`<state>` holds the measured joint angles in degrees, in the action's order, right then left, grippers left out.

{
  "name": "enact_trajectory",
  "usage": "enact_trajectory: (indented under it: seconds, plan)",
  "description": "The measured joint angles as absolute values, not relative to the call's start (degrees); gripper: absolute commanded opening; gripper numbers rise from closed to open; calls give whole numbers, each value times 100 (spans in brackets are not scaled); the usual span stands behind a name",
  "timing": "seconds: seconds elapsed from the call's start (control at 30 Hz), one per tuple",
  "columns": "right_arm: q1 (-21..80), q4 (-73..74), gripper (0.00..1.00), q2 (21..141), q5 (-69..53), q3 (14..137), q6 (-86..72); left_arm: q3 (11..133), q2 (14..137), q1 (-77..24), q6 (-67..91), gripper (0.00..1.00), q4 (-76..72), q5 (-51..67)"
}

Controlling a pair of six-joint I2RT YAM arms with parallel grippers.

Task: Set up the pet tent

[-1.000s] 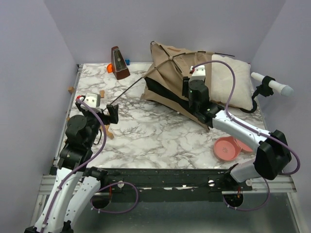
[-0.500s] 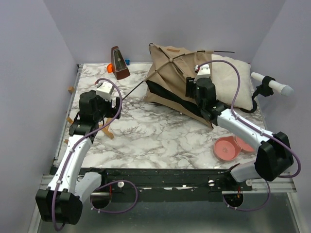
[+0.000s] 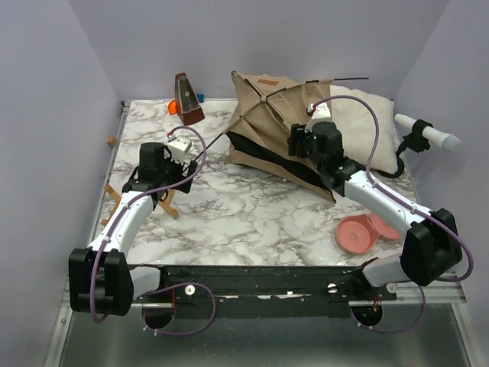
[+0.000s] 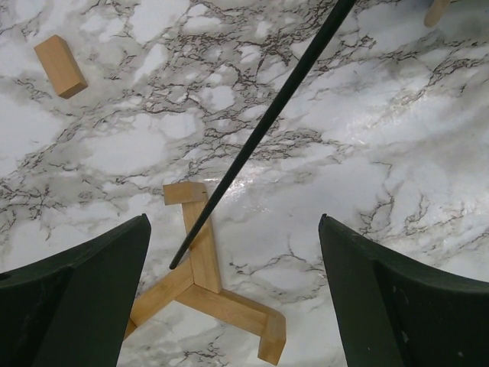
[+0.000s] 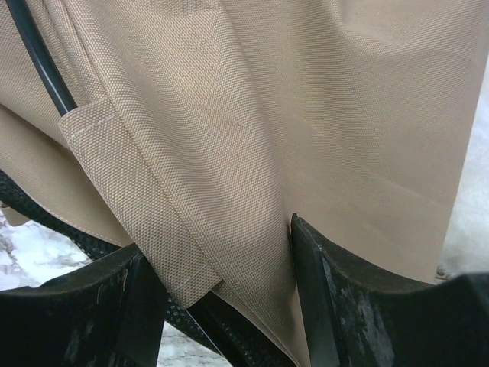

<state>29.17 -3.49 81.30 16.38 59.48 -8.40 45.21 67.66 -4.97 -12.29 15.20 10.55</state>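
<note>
The tan fabric pet tent (image 3: 267, 107) with black lining stands half collapsed at the far right of the white marble-patterned bench (image 3: 244, 218), its back leaning against a white fluffy pillow (image 3: 370, 126). Its thin black poles cross over the top near a small brown label patch (image 3: 267, 80). The right tool (image 3: 296, 139) is pressed against the tent's near right side. In the right wrist view, its fingers (image 5: 309, 260) stand apart with a hemmed fold of the tan cloth (image 5: 252, 115) lying between them; whether they pinch the cloth cannot be told. One long black pole (image 3: 214, 143) runs out from the tent's left side, low over the bench, towards the left tool (image 3: 188, 162). In the left wrist view, that pole (image 4: 263, 126) slants down between the fingers of the left tool (image 4: 233, 252), which are spread wide and hold nothing; its tip ends above a three-armed pale wooden piece (image 4: 202, 287) lying on the bench. A small wooden block (image 4: 59, 65) lies well apart from it. At the far left corner stands a dark brown pyramid-shaped metronome (image 3: 188, 99). Two pink round dishes (image 3: 359, 233) sit near the front right, beside the right arm.
</note>
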Motion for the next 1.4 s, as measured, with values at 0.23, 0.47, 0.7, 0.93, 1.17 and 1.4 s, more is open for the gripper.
enact_trajectory:
  seconds: [0.23, 0.47, 0.7, 0.93, 1.17, 1.4]
  plan:
    - [2873, -333, 68, 8130, 1345, 5929, -921, 4519, 7181, -497, -1437, 85, 1282, 963]
    - [2838, -331, 68, 8086, 1210, 5896, -961, 4644, 8007, -497, -1562, 43, 1208, 880]
    - [2816, -331, 73, 8049, 1184, 5894, -965, 4886, 8250, -497, -1625, 0, 1260, 827]
    - [2753, -102, 97, 7920, 1111, 5907, -1055, 5030, 7664, -718, -1485, 0, 1857, 1052]
    - [2729, 521, 100, 7494, 1114, 6296, -1116, 5339, 7216, -1157, -1035, 0, 2576, 1280]
    - [2729, 541, 94, 6792, 768, 6639, -805, 5734, 7218, -1304, -473, 0, 3013, 1682]
